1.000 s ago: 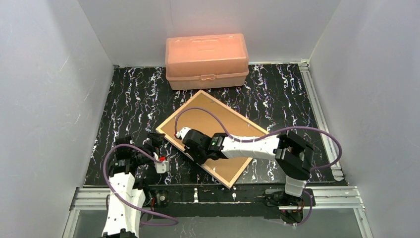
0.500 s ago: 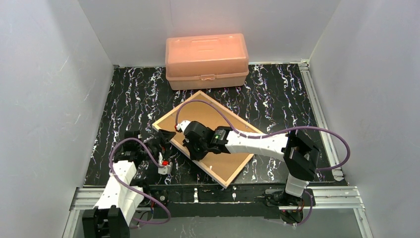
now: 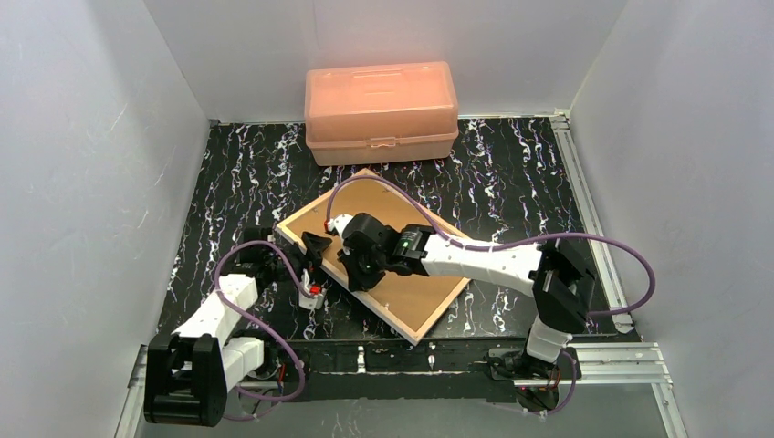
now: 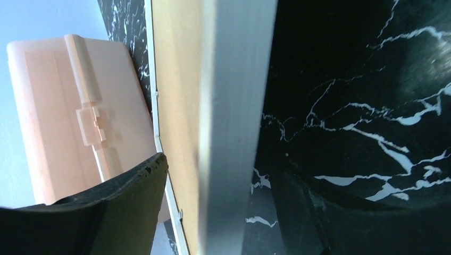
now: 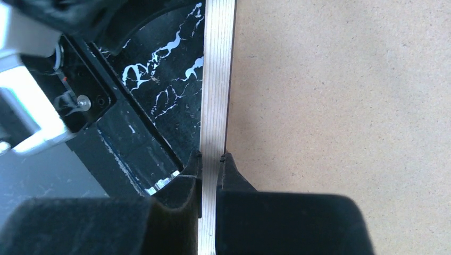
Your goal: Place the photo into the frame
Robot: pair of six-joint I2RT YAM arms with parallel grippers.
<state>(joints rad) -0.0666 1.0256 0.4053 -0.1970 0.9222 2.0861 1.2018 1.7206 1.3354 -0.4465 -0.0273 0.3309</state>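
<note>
The frame [image 3: 444, 310] is back-up, with its near-left side lifted off the black marble table, with a brown backing board [image 3: 411, 297] filling it. My right gripper [image 3: 351, 274] is shut on the frame's near-left rail [image 5: 218, 79], one finger on each side, as the right wrist view shows [image 5: 211, 155]. My left gripper [image 3: 310, 246] is at the frame's left corner. In the left wrist view its jaws [image 4: 228, 175] straddle the white-sided rail [image 4: 234, 106] and stand open, with a gap between the near finger [image 4: 133, 196] and the wood. The photo is hidden from every view.
An orange plastic box [image 3: 381, 109] stands shut against the back wall, just beyond the frame's far corner, and also shows in the left wrist view [image 4: 64, 106]. White walls close in both sides. A metal rail [image 3: 584, 210] runs along the table's right edge.
My left arm has reached forward and right to the frame's left corner, and its jaws have narrowed. The right gripper has shifted the frame slightly up and left.
</note>
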